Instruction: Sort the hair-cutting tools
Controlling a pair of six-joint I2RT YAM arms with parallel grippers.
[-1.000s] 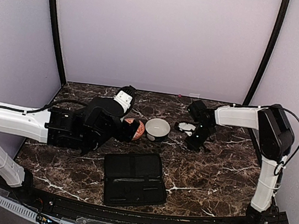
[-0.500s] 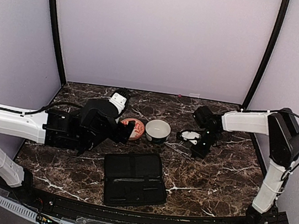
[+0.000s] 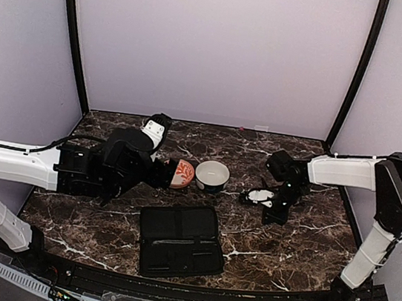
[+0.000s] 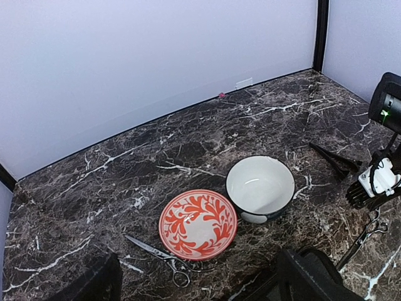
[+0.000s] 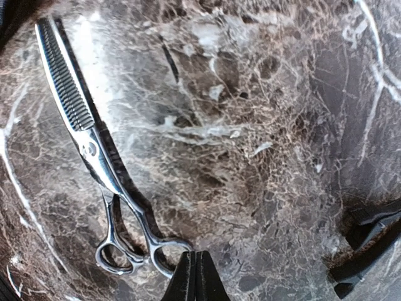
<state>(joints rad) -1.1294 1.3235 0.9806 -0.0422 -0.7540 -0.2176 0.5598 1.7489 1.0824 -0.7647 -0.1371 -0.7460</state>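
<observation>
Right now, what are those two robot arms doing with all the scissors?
They are sorting hair-cutting tools on a marble table. The right end effector is shut, its tips right by the ring handles of thinning scissors lying flat. The left end effector hangs open near the orange-patterned bowl, where a second pair of scissors lies. That bowl and the white bowl are empty.
</observation>
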